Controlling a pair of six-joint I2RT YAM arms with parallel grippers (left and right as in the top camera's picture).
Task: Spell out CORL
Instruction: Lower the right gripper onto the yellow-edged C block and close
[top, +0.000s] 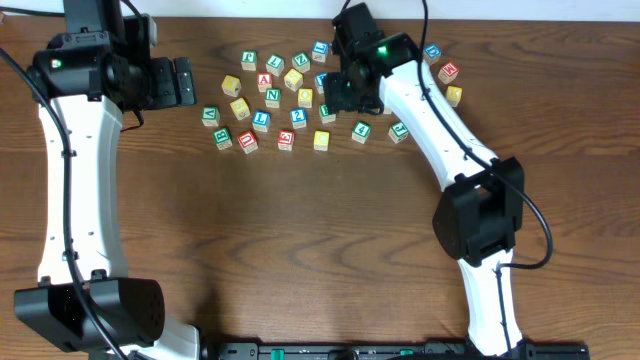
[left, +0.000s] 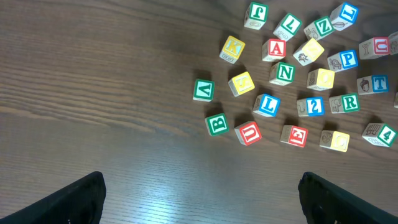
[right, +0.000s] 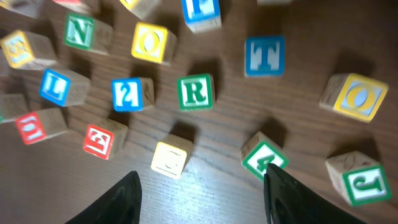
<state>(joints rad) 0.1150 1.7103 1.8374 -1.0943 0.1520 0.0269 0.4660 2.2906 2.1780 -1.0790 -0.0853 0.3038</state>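
Observation:
Several lettered wooden blocks lie scattered at the table's back centre. In the right wrist view I see the yellow C (right: 170, 160), green R (right: 195, 92), yellow O (right: 150, 42) and blue L (right: 55, 86). My right gripper (right: 202, 199) is open and empty, hovering just behind the yellow C; in the overhead view it (top: 336, 94) is over the right part of the cluster. My left gripper (top: 186, 82) is open and empty, left of the blocks. The left wrist view shows its jaws (left: 199, 199) over bare wood, with the blue L (left: 268, 105), green R (left: 346, 103) and yellow C (left: 336, 140) ahead.
Other blocks crowd round: green 4 (right: 263, 159), red E (right: 98, 140), blue 2 (right: 127, 94), blue T (right: 264, 56), green N (right: 79, 31). A green B (left: 217, 124) and red U (left: 249, 132) sit at the cluster's near left. The wooden table (top: 320, 240) spreads in front.

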